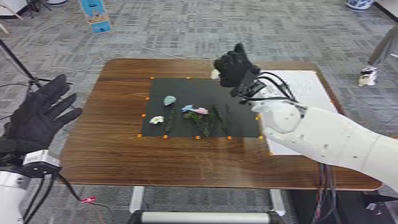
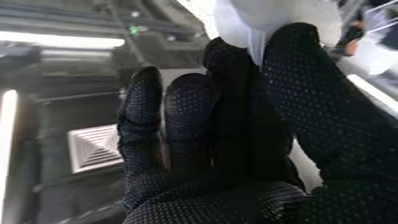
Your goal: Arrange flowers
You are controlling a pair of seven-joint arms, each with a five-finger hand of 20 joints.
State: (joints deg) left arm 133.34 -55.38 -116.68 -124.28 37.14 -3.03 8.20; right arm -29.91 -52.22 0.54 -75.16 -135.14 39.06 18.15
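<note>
Right hand (image 1: 234,70) over far edge of bench (image 1: 102,165), fingers clamped on white piece (image 2: 306,10); left hand (image 1: 32,125), fingers apart. We judge it early: loose blooms (image 1: 201,111) await arranging on mat (image 1: 206,90).

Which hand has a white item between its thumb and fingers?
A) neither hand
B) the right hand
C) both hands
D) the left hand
B: the right hand pinches the white item between its thumb and fingers, while the left hand is open with nothing in it, off the table's left side.
</note>
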